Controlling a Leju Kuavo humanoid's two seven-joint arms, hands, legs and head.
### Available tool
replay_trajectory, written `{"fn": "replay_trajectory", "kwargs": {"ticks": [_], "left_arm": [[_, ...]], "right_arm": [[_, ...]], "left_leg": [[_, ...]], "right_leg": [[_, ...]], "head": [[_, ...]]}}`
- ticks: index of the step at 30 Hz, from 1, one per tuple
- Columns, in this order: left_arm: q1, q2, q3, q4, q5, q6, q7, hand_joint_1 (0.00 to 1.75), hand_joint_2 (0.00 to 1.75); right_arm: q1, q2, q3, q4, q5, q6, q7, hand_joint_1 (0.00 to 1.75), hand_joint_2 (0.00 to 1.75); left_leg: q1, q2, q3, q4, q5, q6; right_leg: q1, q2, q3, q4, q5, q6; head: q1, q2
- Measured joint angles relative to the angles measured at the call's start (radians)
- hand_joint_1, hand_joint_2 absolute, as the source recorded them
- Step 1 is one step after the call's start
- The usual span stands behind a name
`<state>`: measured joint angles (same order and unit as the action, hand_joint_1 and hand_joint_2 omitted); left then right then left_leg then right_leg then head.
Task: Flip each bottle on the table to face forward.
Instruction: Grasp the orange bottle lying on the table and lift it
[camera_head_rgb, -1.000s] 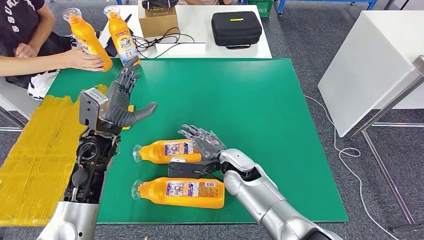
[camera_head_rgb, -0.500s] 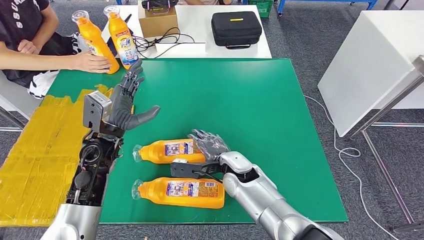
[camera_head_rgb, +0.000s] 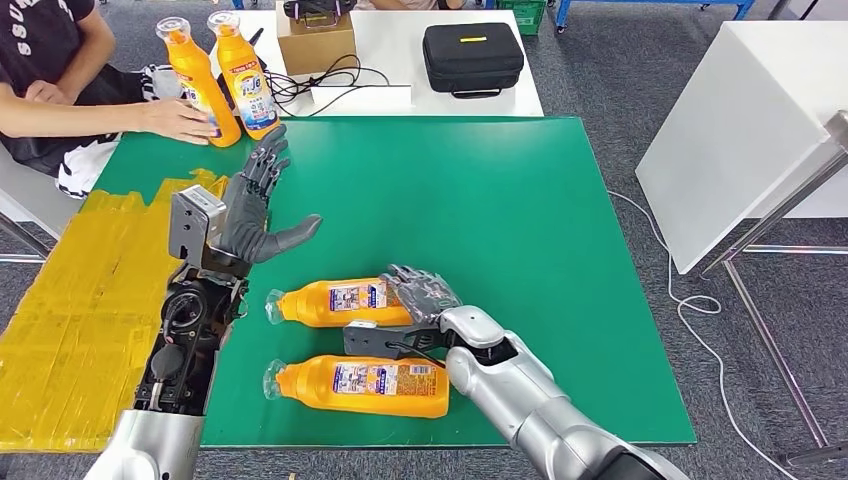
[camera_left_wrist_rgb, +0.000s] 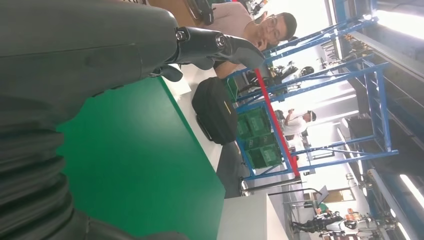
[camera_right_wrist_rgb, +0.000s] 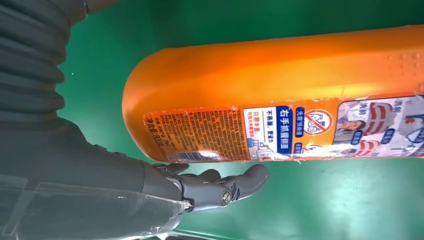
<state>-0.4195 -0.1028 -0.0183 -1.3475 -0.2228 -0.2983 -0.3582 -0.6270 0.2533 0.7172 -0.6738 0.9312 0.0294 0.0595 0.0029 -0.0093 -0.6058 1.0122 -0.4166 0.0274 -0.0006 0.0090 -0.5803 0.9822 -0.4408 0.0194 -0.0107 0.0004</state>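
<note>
Two orange bottles lie on their sides on the green table (camera_head_rgb: 500, 200), caps pointing left, back labels up. My right hand (camera_head_rgb: 422, 295) reaches over the base end of the farther lying bottle (camera_head_rgb: 335, 302); its fingers are apart, and the right wrist view shows the fingers (camera_right_wrist_rgb: 235, 185) beside the bottle (camera_right_wrist_rgb: 280, 100) with no grip on it. The nearer lying bottle (camera_head_rgb: 365, 385) rests beside my right forearm. My left hand (camera_head_rgb: 250, 210) hovers open and empty above the table's left part. Two upright orange bottles (camera_head_rgb: 245, 75) stand at the far left corner; a person's hand (camera_head_rgb: 180, 120) holds the left one (camera_head_rgb: 195, 80).
A yellow mat (camera_head_rgb: 70, 310) covers the surface left of the green table. Behind it a white table (camera_head_rgb: 450, 50) carries a black case (camera_head_rgb: 472, 57), a cardboard box (camera_head_rgb: 316, 40) and cables. A white cabinet (camera_head_rgb: 740, 130) stands to the right. The person sits at far left.
The person stood the tilted bottle upright next to the other standing one. My right hand moved closer onto the farther lying bottle's base. My left hand sank slightly.
</note>
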Motion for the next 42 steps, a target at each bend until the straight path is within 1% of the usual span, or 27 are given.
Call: {"fn": "replay_trajectory", "kwargs": {"ticks": [13, 14, 15, 17, 18, 20, 24, 32, 39, 42], "left_arm": [[-0.001, -0.004, 0.0, 0.008, 0.0, -0.002, 0.0, 0.0, 1.75], [-0.001, -0.005, 0.0, 0.01, 0.001, -0.002, 0.0, 0.0, 1.75], [-0.002, -0.006, 0.0, 0.011, 0.001, -0.002, 0.0, 0.0, 1.75], [-0.003, -0.009, -0.001, 0.012, 0.0, -0.001, 0.0, 0.0, 1.75], [-0.003, -0.01, -0.003, 0.012, 0.0, -0.001, 0.0, 0.0, 1.75], [-0.003, -0.013, -0.009, 0.011, -0.002, -0.001, -0.002, 0.0, 1.75], [-0.004, -0.018, -0.023, 0.011, -0.01, 0.005, -0.006, 0.0, 1.75], [-0.002, -0.021, -0.05, -0.008, -0.032, 0.012, -0.019, 0.0, 1.75], [0.001, -0.021, -0.059, -0.018, -0.037, 0.015, -0.02, 0.0, 1.75], [0.003, -0.021, -0.059, -0.019, -0.038, 0.015, -0.02, 0.0, 1.75]], "right_arm": [[-0.009, 0.005, -0.004, 0.032, -0.017, 0.007, 0.0, 0.0, 1.75], [-0.01, 0.006, -0.006, 0.037, -0.02, 0.008, -0.001, 0.24, 1.75], [-0.012, 0.006, -0.009, 0.044, -0.024, 0.01, -0.004, 0.58, 1.75], [-0.015, 0.007, -0.016, 0.058, -0.032, 0.014, -0.01, 1.35, 1.75], [-0.018, 0.008, -0.019, 0.067, -0.034, 0.015, -0.011, 1.52, 1.75], [-0.024, 0.009, -0.026, 0.087, -0.035, 0.012, -0.01, 1.63, 1.75], [-0.035, 0.013, -0.044, 0.125, -0.028, -0.006, -0.009, 1.71, 1.75], [-0.037, 0.019, -0.071, 0.148, -0.003, -0.025, -0.016, 1.75, 1.75], [-0.028, 0.02, -0.101, 0.151, -0.002, -0.081, -0.035, 1.75, 1.75], [-0.025, 0.02, -0.111, 0.151, -0.003, -0.09, -0.037, 1.75, 1.75]], "left_leg": [[0.0, 0.0, 0.0, 0.0, 0.0, 0.0], [0.0, 0.0, 0.0, 0.0, 0.0, 0.0], [0.0, 0.0, 0.0, 0.0, 0.0, 0.0], [0.0, 0.0, 0.0, 0.0, 0.0, 0.0], [0.0, 0.0, 0.0, 0.0, 0.0, 0.0], [0.0, 0.0, 0.0, 0.0, 0.0, 0.0], [0.0, 0.0, 0.001, 0.0, 0.0, 0.0], [0.0, 0.0, 0.001, 0.0, 0.0, 0.0], [0.0, 0.0, 0.001, 0.0, 0.0, 0.0], [0.0, 0.0, 0.001, 0.0, 0.0, 0.0]], "right_leg": [[0.0, 0.0, 0.0, 0.0, 0.0, 0.0], [0.0, 0.0, 0.0, 0.0, 0.0, 0.0], [0.0, 0.0, 0.0, 0.0, 0.0, 0.0], [0.0, 0.0, 0.0, 0.0, 0.0, 0.0], [0.0, 0.0, 0.0, 0.0, 0.0, 0.0], [0.0, 0.0, 0.0, 0.0, 0.0, 0.0], [0.0, 0.0, 0.0, 0.0, 0.0, 0.0], [0.0, 0.0, 0.001, 0.0, 0.0, 0.0], [0.0, 0.0, 0.001, 0.0, 0.0, 0.0], [0.0, 0.0, 0.001, 0.0, 0.0, 0.0]], "head": [[0.0, 0.0], [0.0, 0.0], [0.0, 0.0], [0.0, 0.0], [0.0, 0.0], [0.0, 0.0], [0.0, 0.0], [0.0, 0.0], [0.0, 0.0], [0.0, 0.0]]}}
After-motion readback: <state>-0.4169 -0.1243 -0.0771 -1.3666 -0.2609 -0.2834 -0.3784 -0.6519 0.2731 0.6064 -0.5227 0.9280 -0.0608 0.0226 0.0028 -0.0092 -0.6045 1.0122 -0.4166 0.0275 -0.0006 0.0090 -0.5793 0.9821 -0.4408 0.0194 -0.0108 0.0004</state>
